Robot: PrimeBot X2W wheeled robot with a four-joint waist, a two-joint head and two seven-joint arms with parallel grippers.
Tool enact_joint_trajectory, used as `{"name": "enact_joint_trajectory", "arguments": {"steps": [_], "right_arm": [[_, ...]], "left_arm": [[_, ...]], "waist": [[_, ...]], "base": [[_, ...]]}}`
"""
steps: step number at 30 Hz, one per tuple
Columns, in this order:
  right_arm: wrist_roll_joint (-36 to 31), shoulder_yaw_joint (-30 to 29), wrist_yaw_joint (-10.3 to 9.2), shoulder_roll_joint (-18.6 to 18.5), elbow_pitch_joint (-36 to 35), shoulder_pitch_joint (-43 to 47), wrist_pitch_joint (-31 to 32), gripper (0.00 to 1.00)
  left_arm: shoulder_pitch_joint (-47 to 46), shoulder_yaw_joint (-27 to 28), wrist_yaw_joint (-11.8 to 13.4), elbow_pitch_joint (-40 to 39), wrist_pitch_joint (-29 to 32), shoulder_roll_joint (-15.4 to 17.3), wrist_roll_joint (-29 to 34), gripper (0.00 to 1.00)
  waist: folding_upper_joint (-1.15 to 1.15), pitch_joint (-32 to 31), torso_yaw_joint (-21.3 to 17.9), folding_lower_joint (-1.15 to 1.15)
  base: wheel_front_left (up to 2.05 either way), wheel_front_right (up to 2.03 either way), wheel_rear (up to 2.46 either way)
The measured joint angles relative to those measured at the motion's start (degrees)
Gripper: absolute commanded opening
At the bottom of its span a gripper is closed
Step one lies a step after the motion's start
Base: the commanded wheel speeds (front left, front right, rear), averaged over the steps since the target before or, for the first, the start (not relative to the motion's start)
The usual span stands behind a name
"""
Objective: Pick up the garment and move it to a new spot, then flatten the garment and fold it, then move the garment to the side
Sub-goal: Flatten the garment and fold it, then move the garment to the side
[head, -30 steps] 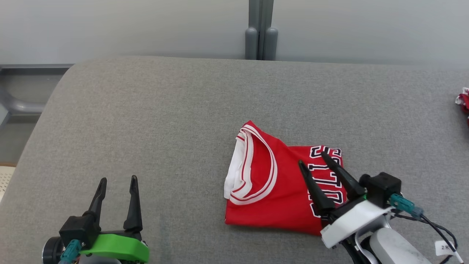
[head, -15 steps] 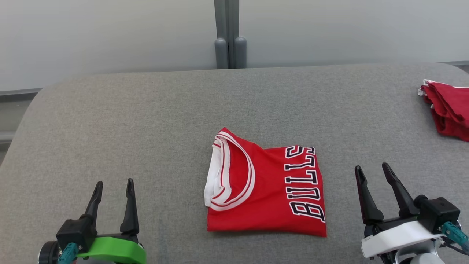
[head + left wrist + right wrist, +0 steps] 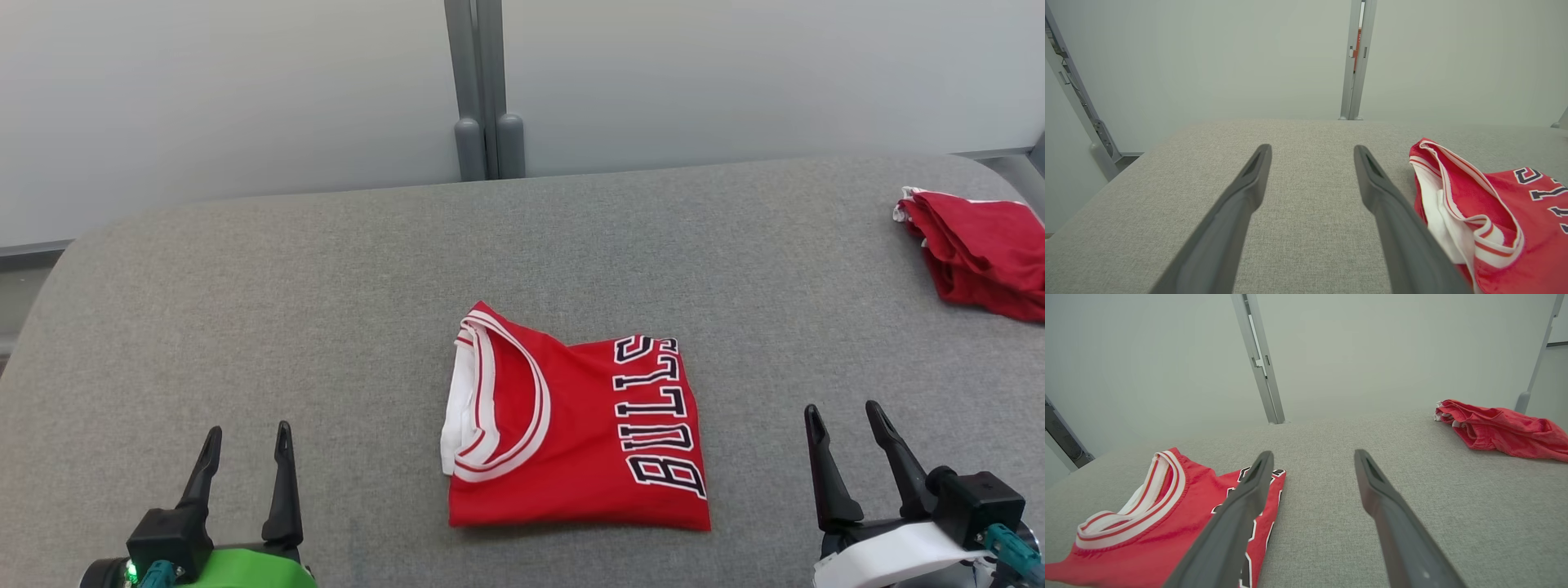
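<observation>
The garment (image 3: 584,445) is a red jersey with white trim and dark lettering, folded into a compact rectangle at the middle of the grey padded table (image 3: 326,269). It also appears in the left wrist view as the garment (image 3: 1502,228) to the right of the fingers, and in the right wrist view as the garment (image 3: 1147,522) at lower left. My left gripper (image 3: 243,430) stands open at the lower left, well clear of it. At the lower right my right gripper (image 3: 845,408) is open too, a short way right of the jersey, holding nothing.
A second red cloth (image 3: 976,253) lies crumpled at the table's far right edge, also seen as the red cloth (image 3: 1498,428). A grey post (image 3: 482,90) stands against the pale wall behind the table. The table's rounded left corner (image 3: 73,245) drops off.
The head camera has turned, shifting the whole picture. My right gripper has drawn back off the jersey to its right side. The left gripper stays open in place.
</observation>
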Motion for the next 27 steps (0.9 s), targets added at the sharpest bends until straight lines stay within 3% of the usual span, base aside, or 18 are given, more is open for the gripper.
{"name": "enact_joint_trajectory", "arguments": {"steps": [27], "right_arm": [[-1.01,1.13,0.0,-0.35,0.22,0.08,0.0,1.0]], "left_arm": [[1.93,1.82,-0.63,-0.7,0.0,0.53,0.18,1.0]], "waist": [[0.0,-1.1,1.92,0.0]], "base": [[0.0,0.0,0.0]]}}
